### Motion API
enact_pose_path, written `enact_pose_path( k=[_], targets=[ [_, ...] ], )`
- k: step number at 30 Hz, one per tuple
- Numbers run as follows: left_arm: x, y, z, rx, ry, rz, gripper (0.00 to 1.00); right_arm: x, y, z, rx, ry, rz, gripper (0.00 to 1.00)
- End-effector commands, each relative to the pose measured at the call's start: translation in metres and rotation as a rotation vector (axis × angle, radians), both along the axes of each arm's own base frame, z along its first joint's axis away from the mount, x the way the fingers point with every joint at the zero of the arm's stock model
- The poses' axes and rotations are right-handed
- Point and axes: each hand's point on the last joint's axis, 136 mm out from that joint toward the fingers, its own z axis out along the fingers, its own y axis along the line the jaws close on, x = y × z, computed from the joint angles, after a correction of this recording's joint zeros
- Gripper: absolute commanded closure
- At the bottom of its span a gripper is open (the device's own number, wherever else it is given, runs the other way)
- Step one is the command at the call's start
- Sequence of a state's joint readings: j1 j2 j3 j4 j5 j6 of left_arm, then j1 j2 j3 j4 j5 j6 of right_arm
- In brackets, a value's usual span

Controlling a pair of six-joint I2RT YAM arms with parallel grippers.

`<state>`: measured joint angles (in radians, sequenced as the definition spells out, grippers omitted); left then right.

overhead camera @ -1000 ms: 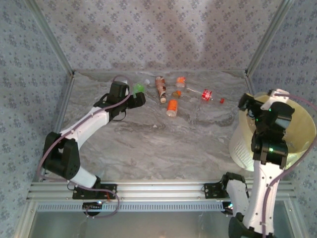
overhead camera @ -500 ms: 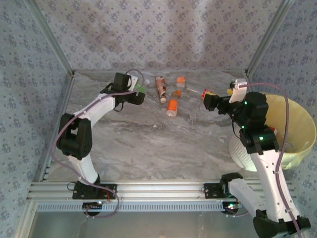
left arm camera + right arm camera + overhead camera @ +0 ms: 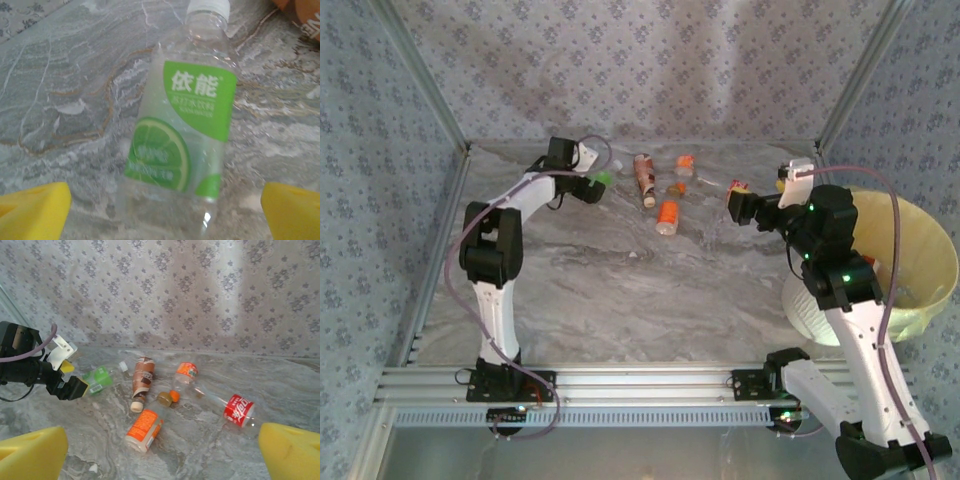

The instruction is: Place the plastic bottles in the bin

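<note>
Plastic bottles (image 3: pixel 667 215), clear with bright labels, lie at twelve o'clock on your veined marble table (image 3: pixel 620 290); the round white yellow-lined bin (image 3: pixel 805 300) sits at three o'clock. Left gripper (image 3: pixel 162 212), arm outstretched, flanks the lime-labelled bottle (image 3: pixel 185 135), yellow fingers apart; your right gripper (image 3: pixel 160 455) gapes too.

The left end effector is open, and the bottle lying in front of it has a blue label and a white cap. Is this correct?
Not quite: the label is green, not blue. In the left wrist view the left end effector is open, and the bottle lying in front of it has a green label and a white cap.
</note>
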<state>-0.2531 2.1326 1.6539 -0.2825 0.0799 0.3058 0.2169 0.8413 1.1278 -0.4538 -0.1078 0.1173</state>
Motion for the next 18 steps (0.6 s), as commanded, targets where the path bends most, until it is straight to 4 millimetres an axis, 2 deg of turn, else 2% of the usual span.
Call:
enact_pose_path(
  k=[1, 5, 7, 9, 14, 16, 18],
  targets=[
    [0.008, -0.006, -0.008, 0.009, 0.030, -0.060, 0.02, -0.008, -0.011, 0.016, -0.050, -0.038, -0.047, 0.00],
    [0.018, -0.001, -0.029, 0.036, 0.083, -0.047, 0.02, -0.009, -0.016, 0.013, -0.077, -0.023, -0.069, 0.00],
    [0.020, -0.003, -0.035, 0.035, 0.121, -0.060, 0.04, -0.013, -0.018, 0.025, -0.080, -0.047, -0.076, 0.00],
    [0.022, -0.004, -0.037, 0.039, 0.138, -0.070, 0.06, -0.014, -0.020, 0.026, -0.086, -0.048, -0.085, 0.00],
    [0.018, -0.002, -0.053, 0.060, 0.189, -0.068, 0.23, -0.014, -0.021, 0.027, -0.092, -0.050, -0.096, 0.00],
    [0.016, -0.002, -0.048, 0.054, 0.187, -0.060, 0.35, -0.014, -0.021, 0.026, -0.091, -0.048, -0.094, 0.00],
    [0.015, -0.002, -0.040, 0.043, 0.172, -0.051, 0.42, -0.015, -0.019, 0.026, -0.087, -0.045, -0.090, 0.00]
  ],
)
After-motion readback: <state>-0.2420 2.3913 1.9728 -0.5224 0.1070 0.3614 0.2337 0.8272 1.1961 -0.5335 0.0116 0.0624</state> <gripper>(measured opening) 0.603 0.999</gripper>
